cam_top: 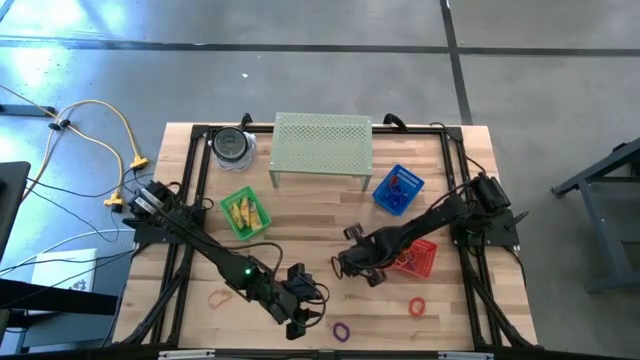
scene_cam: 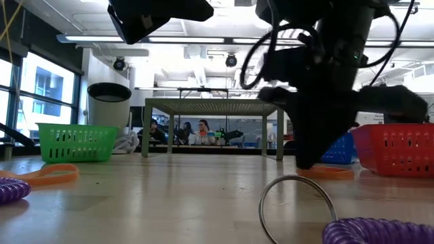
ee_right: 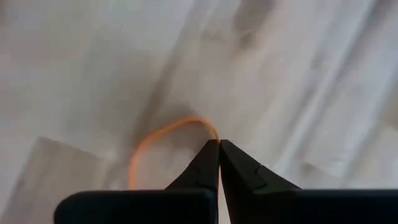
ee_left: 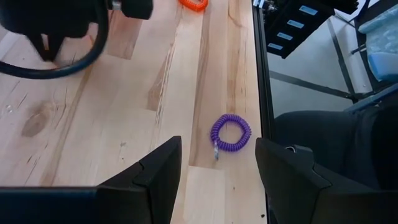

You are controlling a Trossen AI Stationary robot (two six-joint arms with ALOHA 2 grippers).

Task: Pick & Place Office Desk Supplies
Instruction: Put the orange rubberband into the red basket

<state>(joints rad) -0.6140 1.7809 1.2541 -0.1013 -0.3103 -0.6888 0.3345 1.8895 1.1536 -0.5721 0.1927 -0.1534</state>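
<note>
A thin orange band [ee_right: 163, 138] lies on the wooden table [cam_top: 300, 235] at mid-table, left of the red basket [cam_top: 420, 258]. My right gripper [ee_right: 219, 144] points steeply down on it, shut, and also shows in the high view [cam_top: 347, 268]. In the low view the band [scene_cam: 327, 173] rests flat under that gripper [scene_cam: 308, 159]. A purple coil loop [ee_left: 230, 132] with a metal ring lies near the table's near edge [cam_top: 342, 330]. My left gripper [ee_left: 217, 180] hovers open just short of it, touching nothing. My right gripper pinches the orange band at one point of its rim [ee_right: 213, 132], only at the tips of the two shut fingers. The fingers come from above, slanting steeply down. The rest of the loop lies slack on the table.
At the back stand a pale green perforated stand [cam_top: 322, 150] and a dark-lidded jar [cam_top: 232, 145]. A green basket [cam_top: 245, 213] holds yellow pieces, and a blue basket [cam_top: 398, 190] sits far right. A red coil [cam_top: 417, 307] and another orange band [cam_top: 218, 296] lie near the front.
</note>
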